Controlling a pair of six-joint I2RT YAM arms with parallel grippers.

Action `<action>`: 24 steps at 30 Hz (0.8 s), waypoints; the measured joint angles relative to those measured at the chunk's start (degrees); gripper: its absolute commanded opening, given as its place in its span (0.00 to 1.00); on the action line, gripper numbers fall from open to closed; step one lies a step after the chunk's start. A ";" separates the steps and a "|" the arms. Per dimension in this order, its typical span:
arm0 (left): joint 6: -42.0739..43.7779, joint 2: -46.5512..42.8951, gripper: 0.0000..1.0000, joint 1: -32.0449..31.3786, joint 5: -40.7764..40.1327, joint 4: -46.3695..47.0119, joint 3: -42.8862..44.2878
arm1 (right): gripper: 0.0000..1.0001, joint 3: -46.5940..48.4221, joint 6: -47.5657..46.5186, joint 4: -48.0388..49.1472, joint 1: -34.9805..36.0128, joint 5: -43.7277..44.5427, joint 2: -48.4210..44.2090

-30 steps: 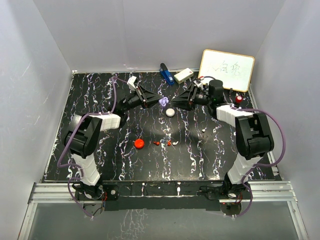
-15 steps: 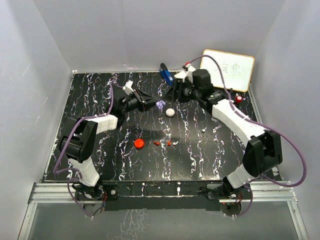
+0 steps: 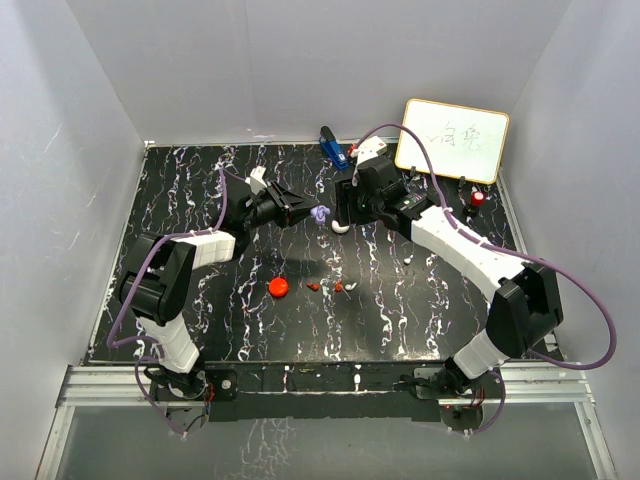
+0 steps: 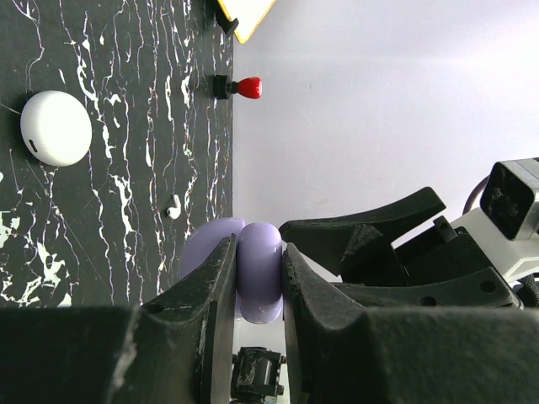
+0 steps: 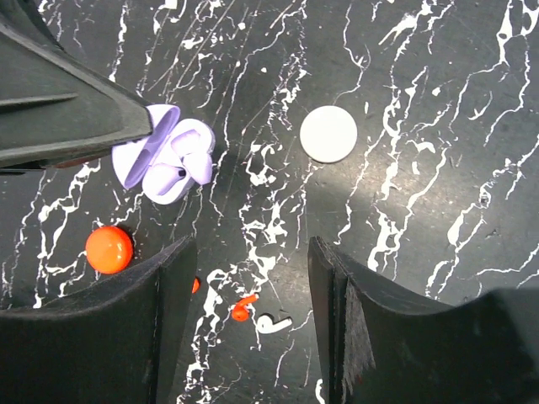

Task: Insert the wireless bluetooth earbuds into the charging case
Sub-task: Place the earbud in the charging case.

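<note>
My left gripper is shut on an open purple charging case and holds it above the table. In the left wrist view the case sits clamped between the fingers. In the right wrist view the case is open with purple earbuds in it. My right gripper is open and empty, right beside the case, above the table. Two red earbuds and a white earbud lie below it. Another white earbud lies farther right.
A white round case lies under my right arm. A red round case lies front left. A whiteboard, a red-capped marker, a blue object and a white box stand at the back. Walls enclose three sides.
My right gripper has turned and shifted slightly, still just beside the purple case. My left gripper has shifted slightly, still holding the case.
</note>
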 measured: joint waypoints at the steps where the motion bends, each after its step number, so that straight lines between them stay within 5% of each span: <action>1: 0.00 0.00 0.00 0.00 0.00 0.00 0.00 | 0.54 -0.02 -0.17 -0.22 0.09 0.39 0.00; 24: -0.87 0.00 0.00 0.00 0.48 0.24 0.00 | 0.53 0.13 -0.70 -1.22 2.64 2.99 6.16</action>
